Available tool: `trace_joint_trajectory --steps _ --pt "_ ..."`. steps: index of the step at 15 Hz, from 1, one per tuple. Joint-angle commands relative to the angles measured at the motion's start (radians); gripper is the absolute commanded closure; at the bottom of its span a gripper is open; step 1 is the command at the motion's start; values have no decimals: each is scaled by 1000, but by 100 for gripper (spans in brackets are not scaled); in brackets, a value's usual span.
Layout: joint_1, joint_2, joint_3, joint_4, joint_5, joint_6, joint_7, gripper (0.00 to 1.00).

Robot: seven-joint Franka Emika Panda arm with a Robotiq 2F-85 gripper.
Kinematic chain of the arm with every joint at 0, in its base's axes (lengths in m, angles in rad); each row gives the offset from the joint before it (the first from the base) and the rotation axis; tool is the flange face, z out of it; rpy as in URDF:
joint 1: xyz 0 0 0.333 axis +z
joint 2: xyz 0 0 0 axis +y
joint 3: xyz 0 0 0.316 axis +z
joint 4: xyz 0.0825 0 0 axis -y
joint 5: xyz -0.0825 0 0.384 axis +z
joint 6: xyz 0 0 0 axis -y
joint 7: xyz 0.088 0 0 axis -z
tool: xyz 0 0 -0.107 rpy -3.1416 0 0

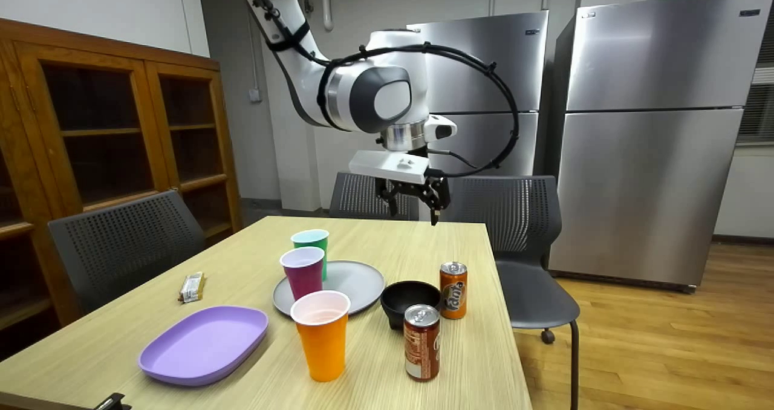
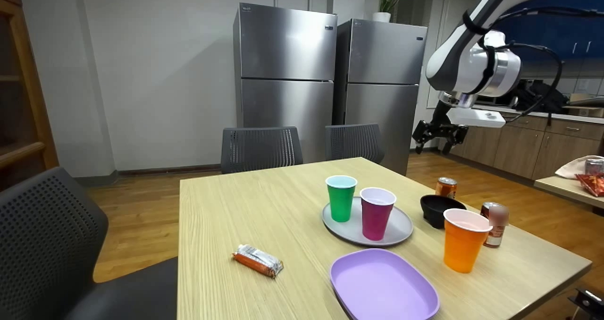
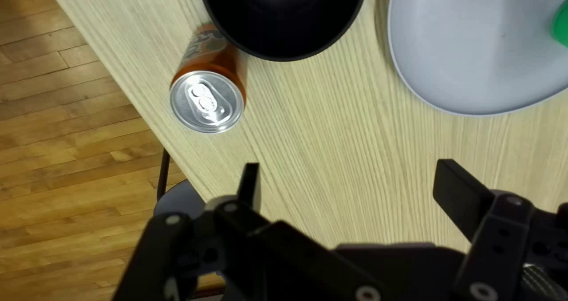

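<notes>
My gripper [image 1: 413, 218] is open and empty, raised above the table's far end; it also shows in an exterior view [image 2: 432, 151] and the wrist view [image 3: 349, 172]. Nearest in the wrist view is an upright orange soda can [image 3: 207, 101], beside a black bowl [image 3: 284, 21]. A grey plate [image 3: 466, 70] lies right of the bowl. On the plate stand a green cup [image 2: 340, 199] and a dark purple cup [image 2: 376, 216]. An orange cup [image 1: 322, 343] and a brown-red can [image 1: 421, 346] stand upright on the near side of the bowl.
A lilac tray [image 1: 205, 346] and a wrapped bar [image 1: 192, 287] lie on the wooden table [image 1: 254, 280]. Dark chairs [image 1: 130, 247] stand around it. Refrigerators [image 1: 650, 186] and a wooden cabinet [image 1: 97, 132] stand behind. A cable [image 1: 508, 101] loops out from the arm.
</notes>
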Motion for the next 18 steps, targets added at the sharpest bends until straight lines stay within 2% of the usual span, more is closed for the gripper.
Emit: trace_joint_trajectory --steps 1,7,18 --pt "-44 40 2 13 -4 39 -44 0" --pt "-70 143 -42 58 -46 87 0 0" --pt "-59 251 -53 162 -83 79 54 0"
